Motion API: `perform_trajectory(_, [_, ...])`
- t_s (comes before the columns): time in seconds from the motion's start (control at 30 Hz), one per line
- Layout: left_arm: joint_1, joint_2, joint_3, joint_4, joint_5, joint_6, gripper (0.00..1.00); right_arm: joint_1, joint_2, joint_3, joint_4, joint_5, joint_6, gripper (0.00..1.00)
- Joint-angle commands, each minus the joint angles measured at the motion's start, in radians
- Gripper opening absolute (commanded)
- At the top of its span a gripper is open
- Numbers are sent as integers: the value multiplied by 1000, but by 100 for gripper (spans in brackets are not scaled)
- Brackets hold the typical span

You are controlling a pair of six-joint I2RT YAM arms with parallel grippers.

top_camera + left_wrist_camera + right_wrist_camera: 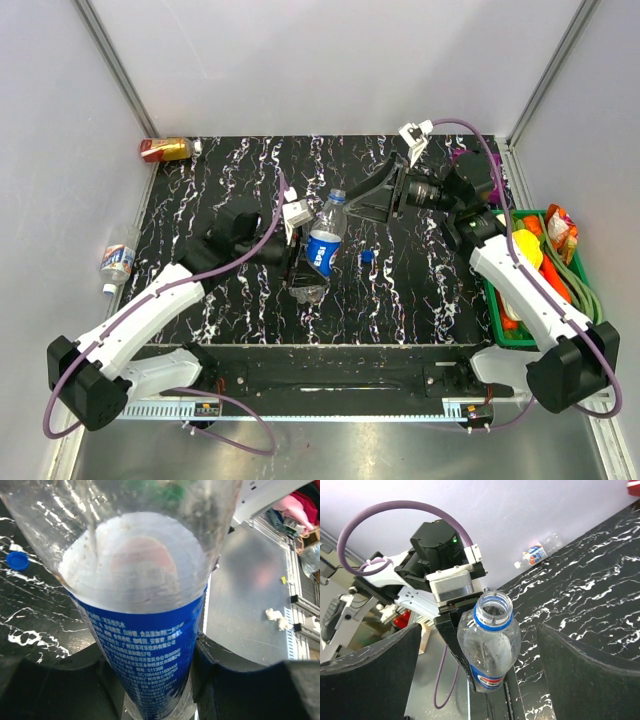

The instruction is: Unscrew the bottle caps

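Observation:
The Pepsi bottle (327, 238) leans over the black marbled mat, with my left gripper (308, 276) shut on its lower part. In the left wrist view the blue label (145, 645) fills the space between the fingers (235, 680). The bottle's neck (493, 609) stands uncapped, with only a blue ring round it. A dark blue cap (367, 256) (17, 560) lies on the mat to the bottle's right. My right gripper (368, 200) (479, 630) is open just beyond the neck, its fingers apart from the bottle. The second bottle (118, 260) (538, 552) lies left of the mat, white cap (108, 289) (517, 565) on.
A red-and-gold can (165, 149) lies at the mat's far left corner. A green basket (497, 322) with colourful items stands at the right edge, beside my right arm. White walls enclose the back and both sides.

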Motion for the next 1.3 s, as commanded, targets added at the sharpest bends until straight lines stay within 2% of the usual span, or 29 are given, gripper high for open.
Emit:
perform_trajectory(0.0, [1,5,61,85,128,5,8,-3,37,26,221,-82,136,100])
perform_trajectory(0.13, [1,13,67,86,143,5,8,2,71,34,247,-59,160,99])
perform_trajectory(0.27, [-5,15,65,86,142,5,8,10,97,61,230,-62,164,86])
perform_trajectory(0.53, [-8,27,67,86,153,8,7,39,120,69,251,-82,184,75])
perform_trajectory(0.67, [-10,29,67,88,153,11,6,48,129,67,291,-102,215,46])
perform_trajectory(0.8, [-10,27,68,86,145,11,7,51,134,69,293,-117,216,0])
perform_trajectory(1.03, [-10,13,59,88,128,11,15,51,113,63,248,-91,173,0])
perform_trajectory(1.13, [-10,6,56,86,120,12,24,51,109,60,236,-88,164,0])
perform_trajectory(1.17, [-10,1,54,86,114,12,34,51,109,57,236,-88,161,0])
perform_trajectory(1.2, [-10,-4,51,85,102,11,45,51,106,55,233,-85,158,0])
perform_trajectory(1.23, [-10,-8,50,86,94,11,60,51,105,55,225,-84,152,0])
perform_trajectory(1.27, [-10,-16,47,86,85,14,87,51,106,57,216,-84,143,0])
